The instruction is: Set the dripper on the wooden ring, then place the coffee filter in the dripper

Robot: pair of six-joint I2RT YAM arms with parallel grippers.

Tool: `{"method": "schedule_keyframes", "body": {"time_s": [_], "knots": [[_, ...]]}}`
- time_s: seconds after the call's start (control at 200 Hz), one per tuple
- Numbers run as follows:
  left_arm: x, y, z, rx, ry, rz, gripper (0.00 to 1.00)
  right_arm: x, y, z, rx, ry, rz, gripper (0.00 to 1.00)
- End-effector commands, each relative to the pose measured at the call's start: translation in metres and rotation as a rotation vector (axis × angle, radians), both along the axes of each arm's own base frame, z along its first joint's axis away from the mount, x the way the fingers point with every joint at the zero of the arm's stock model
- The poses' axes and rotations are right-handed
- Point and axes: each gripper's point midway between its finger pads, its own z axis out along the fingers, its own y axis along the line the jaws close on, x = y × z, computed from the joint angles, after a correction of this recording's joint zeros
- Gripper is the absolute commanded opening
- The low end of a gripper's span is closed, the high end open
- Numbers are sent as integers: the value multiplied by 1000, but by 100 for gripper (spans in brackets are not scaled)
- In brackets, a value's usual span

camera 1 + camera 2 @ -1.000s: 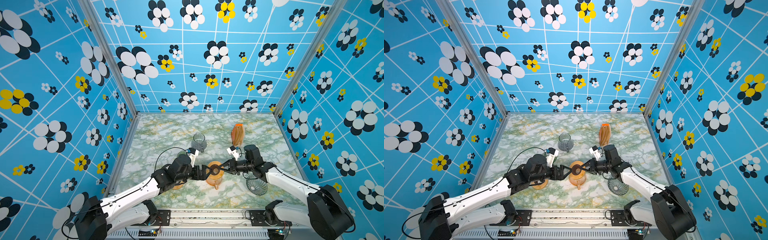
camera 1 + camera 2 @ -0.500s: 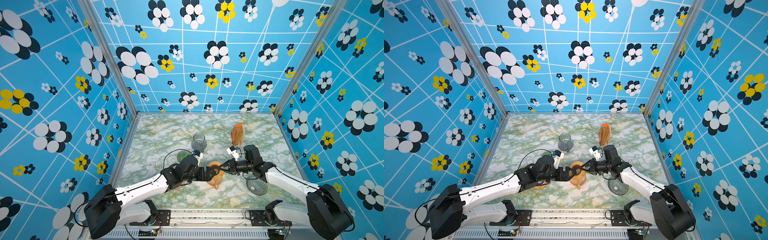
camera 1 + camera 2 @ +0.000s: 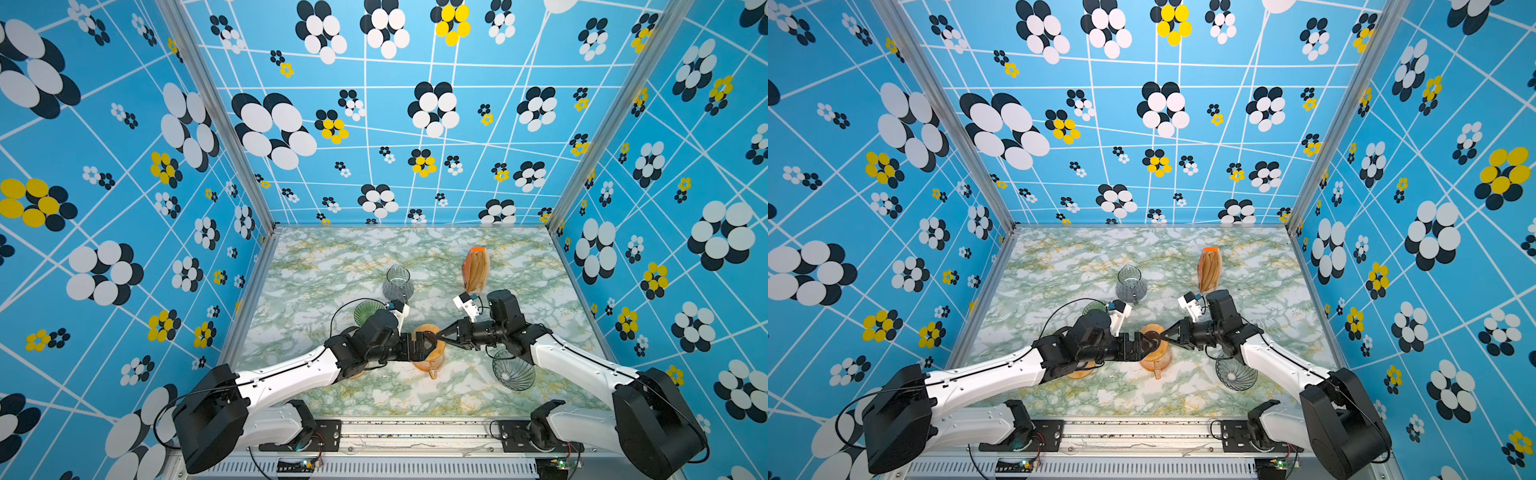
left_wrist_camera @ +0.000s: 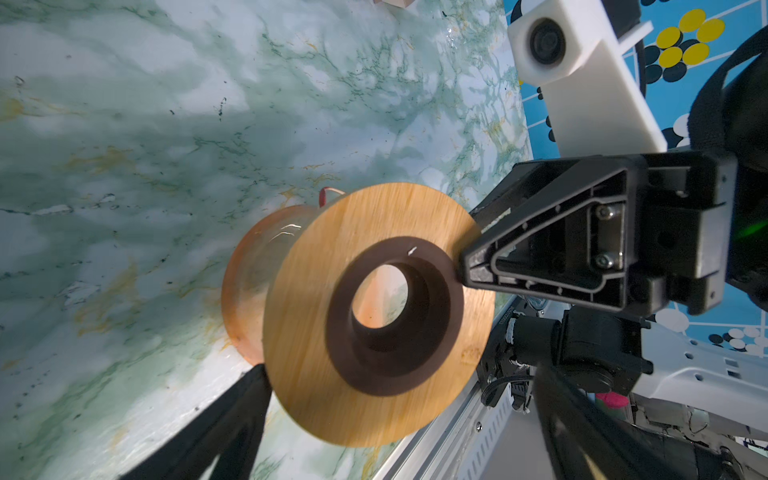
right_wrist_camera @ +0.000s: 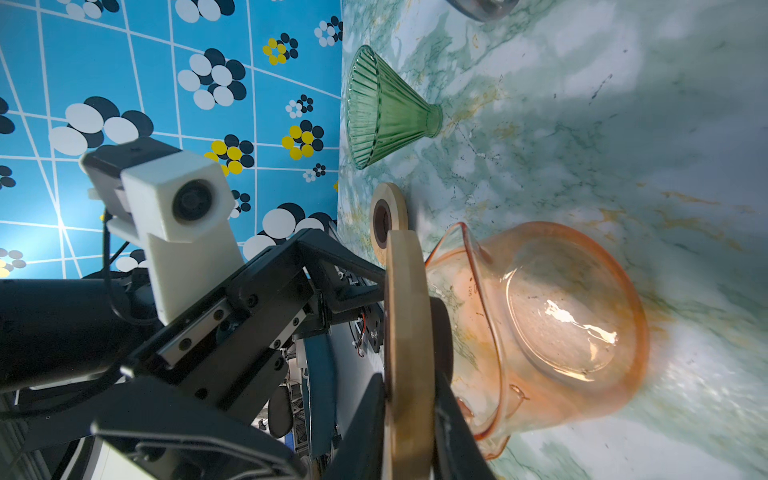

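A pack of brown coffee filters [image 3: 476, 270] stands at the back right in both top views. A green ribbed glass dripper [image 5: 382, 112] sits left of centre, and a clear ribbed dripper [image 3: 513, 372] lies at the front right. My right gripper [image 5: 409, 378] is shut on the rim of a wooden ring [image 4: 307, 332] with a dark collar. It holds the ring just over the mouth of an orange glass carafe [image 5: 561, 332]. My left gripper [image 4: 399, 374] is open, its fingers on either side of that ring, not touching it.
A grey glass carafe [image 3: 397, 284] stands behind centre. A second wooden ring [image 5: 388, 220] lies on the marble table [image 3: 316, 266], partly under my left arm. Patterned blue walls close in three sides, and a metal rail [image 3: 415, 428] runs along the front.
My left arm has shifted a little rightward and down, its open jaws flanking the wooden ring. The right gripper has stayed on the ring over the carafe.
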Motion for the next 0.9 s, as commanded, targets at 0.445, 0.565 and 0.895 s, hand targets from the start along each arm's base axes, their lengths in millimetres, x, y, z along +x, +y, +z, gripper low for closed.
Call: {"method": "schedule_keyframes", "body": {"time_s": [0.445,0.565,0.895], "knots": [[0,-17,25,-75,-14,-17,99,4,-17,-11,-115,14,-43,29],[0,-16,25,-68,-15,-16,99,6,-20,-14,-130,16,-53,30],[1,-14,24,-56,-24,-6,99,11,-20,-16,-165,20,-49,33]]}}
